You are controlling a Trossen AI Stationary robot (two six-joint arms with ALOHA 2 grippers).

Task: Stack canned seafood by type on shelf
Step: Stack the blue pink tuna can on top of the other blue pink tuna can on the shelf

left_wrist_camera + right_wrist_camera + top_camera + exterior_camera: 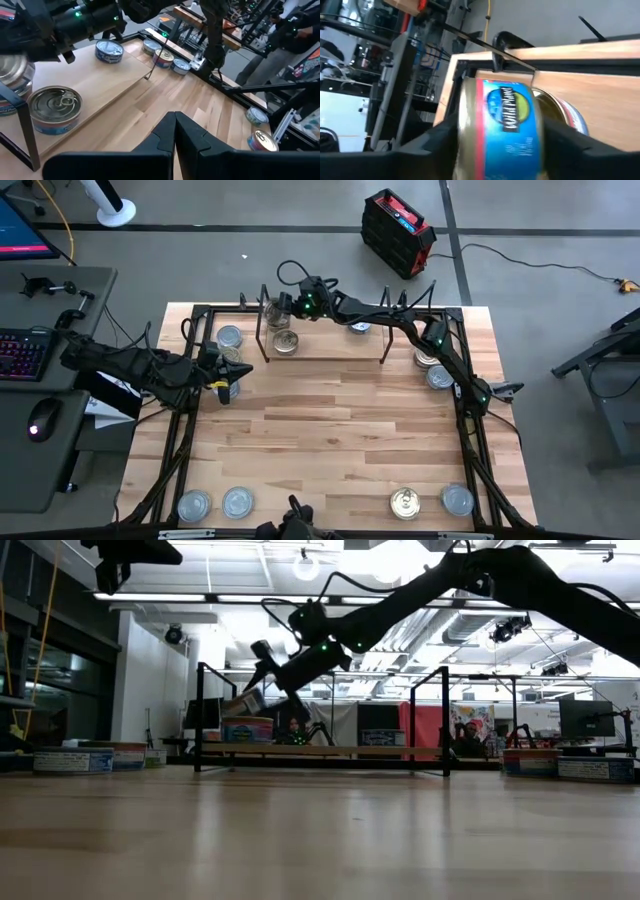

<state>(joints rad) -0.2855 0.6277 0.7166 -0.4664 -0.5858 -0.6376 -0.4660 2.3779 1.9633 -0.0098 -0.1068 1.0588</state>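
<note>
The right gripper [277, 307], upper centre of the high view, grips a tin [507, 131] between its fingers, tilted over the shelf [330, 345] above another tin [286, 342]. The left gripper [228, 373], at centre left, has its fingers closed on nothing.

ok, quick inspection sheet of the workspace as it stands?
Surface: wooden table, middle bare.
Job's things: tins on the shelf, beside it and along the near edge; one tin tilted between the right fingers.
Clutter: nothing seen.
Grippers: right gripper over the shelf's left end, around the tin; left gripper left of the shelf, fingers shut, empty.
Cables: black loops on the right arm.
Surroundings: keyboard and red crate off the table.
</note>
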